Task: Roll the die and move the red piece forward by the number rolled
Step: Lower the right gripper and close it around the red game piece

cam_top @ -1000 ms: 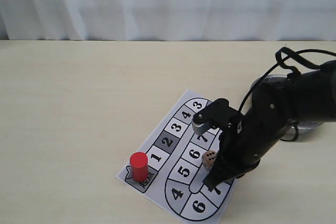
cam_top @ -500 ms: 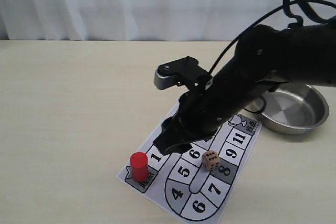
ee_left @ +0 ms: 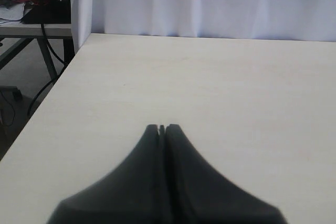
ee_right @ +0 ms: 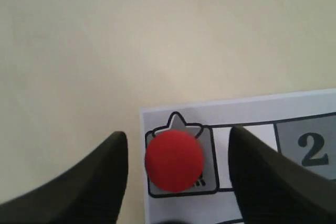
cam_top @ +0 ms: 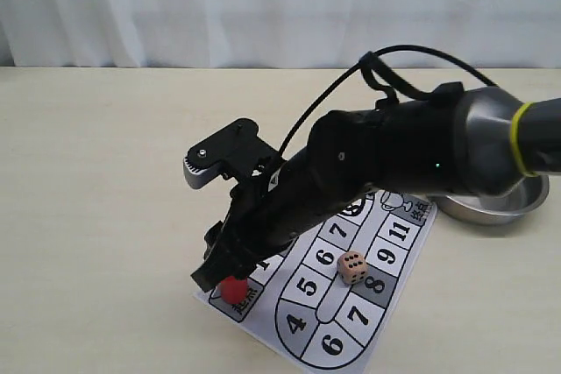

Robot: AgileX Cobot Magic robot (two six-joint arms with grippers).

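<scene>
The red piece (cam_top: 232, 288) stands on the grey start square at the near left corner of the game board (cam_top: 302, 326). In the exterior view my right arm hides most of it. My right gripper (ee_right: 177, 142) hangs open right above it, one finger on each side of the red piece (ee_right: 174, 160), apart from it. The tan die (cam_top: 352, 266) rests on the board by squares 6 and 8, showing six pips on top. My left gripper (ee_left: 162, 128) is shut with nothing in it, over bare table.
A steel bowl (cam_top: 491, 208) sits to the right of the board, behind my right arm. White curtains run along the back. The left wrist view shows the table's edge (ee_left: 47, 95), with floor and a desk beyond.
My right arm has swung left from beside the die, across the board, to above the red piece. The steel bowl stayed in view. The die and the piece stayed put.
</scene>
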